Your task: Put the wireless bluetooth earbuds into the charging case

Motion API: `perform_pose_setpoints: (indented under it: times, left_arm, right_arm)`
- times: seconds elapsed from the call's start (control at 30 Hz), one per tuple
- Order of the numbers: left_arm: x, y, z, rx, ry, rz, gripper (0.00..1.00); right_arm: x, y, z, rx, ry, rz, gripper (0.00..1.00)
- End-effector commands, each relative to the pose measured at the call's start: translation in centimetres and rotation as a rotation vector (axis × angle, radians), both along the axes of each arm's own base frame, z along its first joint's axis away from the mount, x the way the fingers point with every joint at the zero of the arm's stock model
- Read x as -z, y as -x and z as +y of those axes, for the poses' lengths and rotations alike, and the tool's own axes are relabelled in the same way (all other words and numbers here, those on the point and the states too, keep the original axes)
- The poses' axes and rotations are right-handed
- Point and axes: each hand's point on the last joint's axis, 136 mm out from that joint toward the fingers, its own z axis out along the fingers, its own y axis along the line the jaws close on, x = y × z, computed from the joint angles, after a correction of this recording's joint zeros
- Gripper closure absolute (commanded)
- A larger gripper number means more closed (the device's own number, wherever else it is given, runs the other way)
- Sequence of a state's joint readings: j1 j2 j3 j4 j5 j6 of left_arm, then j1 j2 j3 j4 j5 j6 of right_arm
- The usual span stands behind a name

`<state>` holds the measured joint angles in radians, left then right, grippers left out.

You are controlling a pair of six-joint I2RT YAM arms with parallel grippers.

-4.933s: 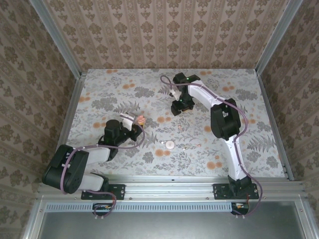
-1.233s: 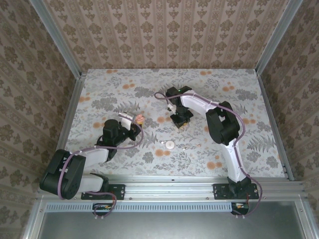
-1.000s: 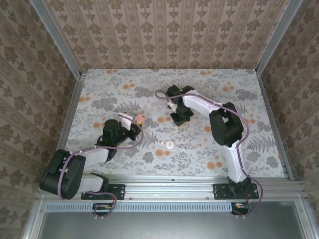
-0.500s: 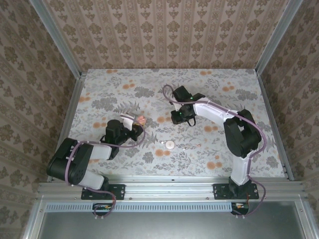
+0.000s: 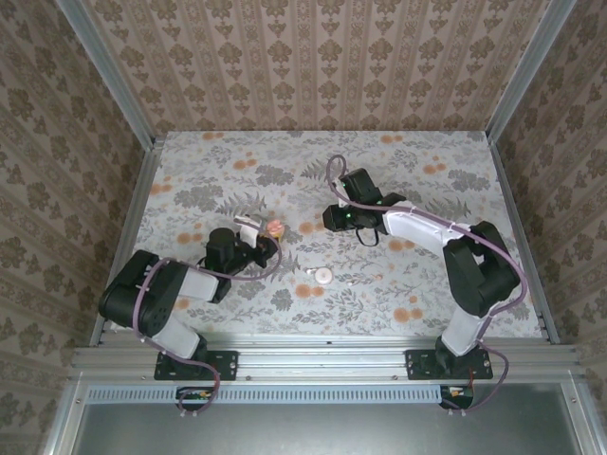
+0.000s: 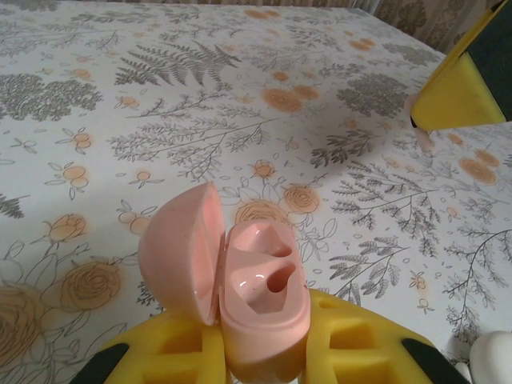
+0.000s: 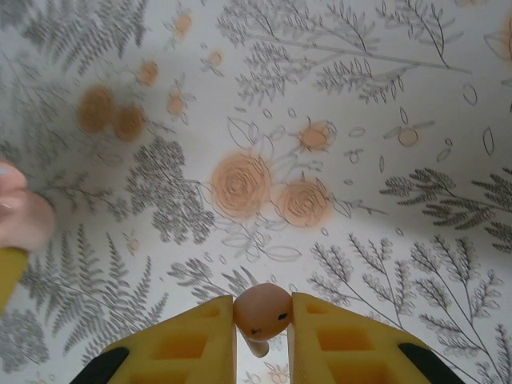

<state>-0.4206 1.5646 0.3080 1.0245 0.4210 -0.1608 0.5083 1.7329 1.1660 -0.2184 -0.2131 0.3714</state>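
Observation:
The charging case (image 6: 260, 308) is salmon pink, with its lid swung open to the left and both inner wells bare. My left gripper (image 6: 264, 340) is shut on its lower body. From above the case (image 5: 275, 226) sits at the table's middle left, at the tip of my left gripper (image 5: 264, 235). My right gripper (image 7: 262, 318) is shut on one pink earbud (image 7: 262, 310), stem pointing down, above the printed cloth. In the top view the right gripper (image 5: 334, 219) hangs a short way right of the case, apart from it. A tiny pale piece (image 5: 356, 279) lies on the cloth nearer the front.
A small round pale disc (image 5: 323, 276) lies on the flowered cloth between the arms, near the front. The right gripper's yellow finger (image 6: 460, 96) shows beyond the case. The case (image 7: 20, 216) appears at the left edge of the right wrist view. Patterned walls enclose the table.
The right arm has swung its elbow out to the right and lifted, turning its gripper to face left toward the case. The left gripper has shifted slightly right with the case.

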Motion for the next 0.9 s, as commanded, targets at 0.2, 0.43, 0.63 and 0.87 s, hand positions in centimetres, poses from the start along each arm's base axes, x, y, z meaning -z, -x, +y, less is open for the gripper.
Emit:
perform_pose_setpoints:
  times: [0.2,0.43,0.63,0.87]
  left_arm:
    - [-3.7,-0.3,-1.8,0.065,0.065,-0.105,0.88]
    - [-5.7,0.4,-2.3,0.113,0.065,-0.159,0.88]
    - [-8.0,1.4,-2.7,0.173,0.075,-0.225,0.88]
    - [-9.6,1.9,-2.8,0.195,0.079,-0.274,0.88]
  right_arm:
    - [-6.6,0.4,3.0,-0.082,-0.31,-0.163,0.79]
    - [-9.4,0.9,3.8,-0.114,-0.443,-0.264,0.79]
    - [-11.2,0.8,5.0,-0.148,-0.502,-0.279,0.79]
    - [-14.7,2.1,6.7,-0.229,-0.563,-0.389,0.79]
